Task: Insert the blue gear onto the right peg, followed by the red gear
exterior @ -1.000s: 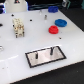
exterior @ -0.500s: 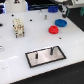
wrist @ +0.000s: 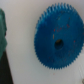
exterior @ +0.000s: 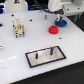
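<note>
The blue gear (exterior: 62,23) lies flat on the white table at the back of the exterior view's right. It fills the wrist view (wrist: 50,35), toothed rim and centre hole showing. My gripper (exterior: 60,18) hangs just above it; its fingers are too blurred to read. The red gear (exterior: 53,29) lies beside the blue one, nearer the plate. The black-framed white plate (exterior: 57,55) lies in front, with the right peg (exterior: 50,49) upright and bare and a thinner pin (exterior: 37,56) toward the exterior view's left.
A pale wooden block-like object (exterior: 18,27) stands at the exterior view's left. A greenish shape (wrist: 2,32) shows at the edge of the wrist view. The table's front edge (exterior: 50,75) runs below the plate.
The arm has moved in over the blue gear, and the gears and plate have not moved.
</note>
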Controlling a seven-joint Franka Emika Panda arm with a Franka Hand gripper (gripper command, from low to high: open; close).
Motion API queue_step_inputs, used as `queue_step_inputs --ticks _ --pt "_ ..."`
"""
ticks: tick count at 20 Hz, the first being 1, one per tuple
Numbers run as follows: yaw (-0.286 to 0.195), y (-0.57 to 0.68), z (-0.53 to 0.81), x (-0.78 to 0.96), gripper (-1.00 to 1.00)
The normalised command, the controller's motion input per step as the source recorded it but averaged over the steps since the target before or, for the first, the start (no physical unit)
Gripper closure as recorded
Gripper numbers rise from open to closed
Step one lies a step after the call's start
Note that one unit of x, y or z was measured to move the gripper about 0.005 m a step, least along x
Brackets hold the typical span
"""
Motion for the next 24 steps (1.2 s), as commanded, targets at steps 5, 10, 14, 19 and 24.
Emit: queue_step_inputs --ticks 5,10,14,19,24 --pt "0.0 -0.11 0.01 -0.23 -1.0" --pt "0.0 -0.18 -0.01 -0.3 -1.0" --pt "0.0 0.01 -0.08 -0.25 1.0" --pt "0.0 0.01 -0.03 -0.16 1.0" --pt "0.0 -0.01 0.06 -0.05 1.0"
